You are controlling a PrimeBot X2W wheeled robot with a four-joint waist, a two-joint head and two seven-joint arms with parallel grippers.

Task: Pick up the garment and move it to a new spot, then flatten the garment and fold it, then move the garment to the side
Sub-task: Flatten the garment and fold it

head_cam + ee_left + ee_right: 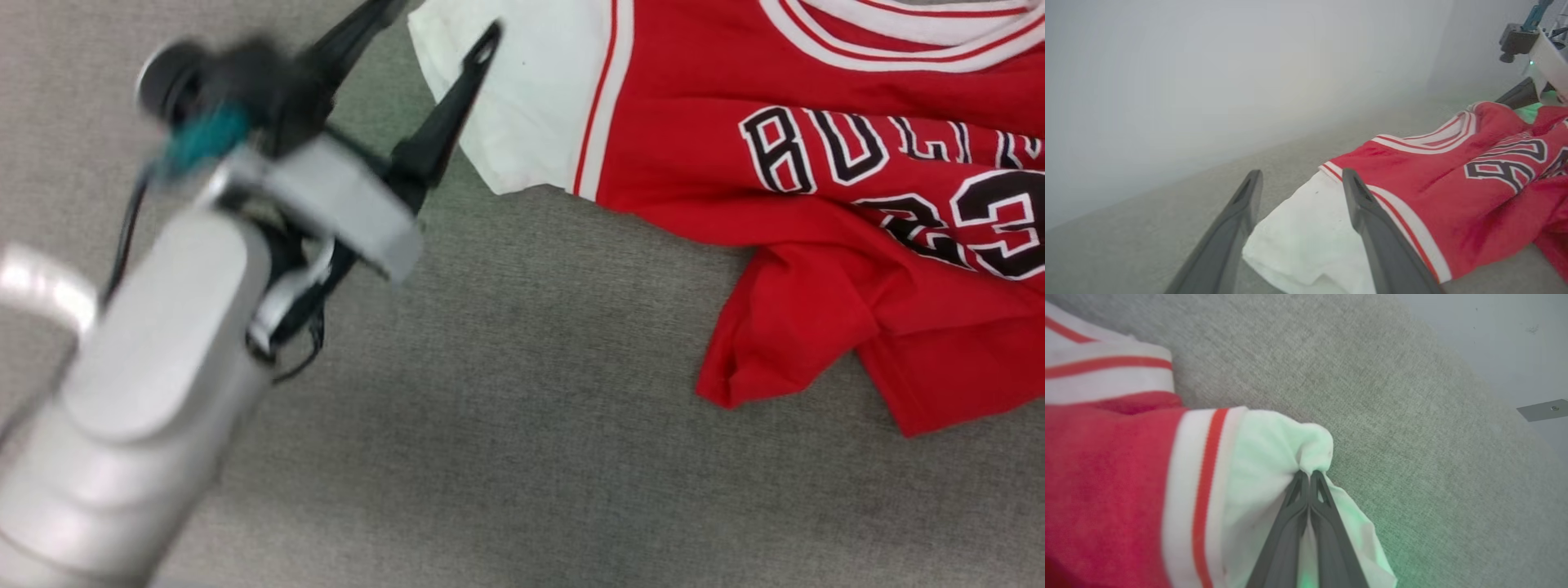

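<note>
The garment (pixel 735 122) is a red jersey with white sleeves and black lettering. It lies rumpled on the grey cloth surface, at the upper right of the head view. My left gripper (pixel 437 24) is open, its two dark fingers reaching over the edge of one white sleeve (pixel 522 90). In the left wrist view that sleeve (pixel 1306 241) lies between the spread fingers of the left gripper (pixel 1298 179). My right gripper (pixel 1308 475) is shut, pinching a bunched fold of the garment's other white sleeve (pixel 1265 457).
The grey cloth surface (pixel 531 408) stretches below and left of the garment. A pale wall (pixel 1208 81) rises behind it. My right arm's wrist (pixel 1541 57) stands past the far side of the garment (pixel 1412 175). A small metal plate (pixel 1541 410) sits on the wall.
</note>
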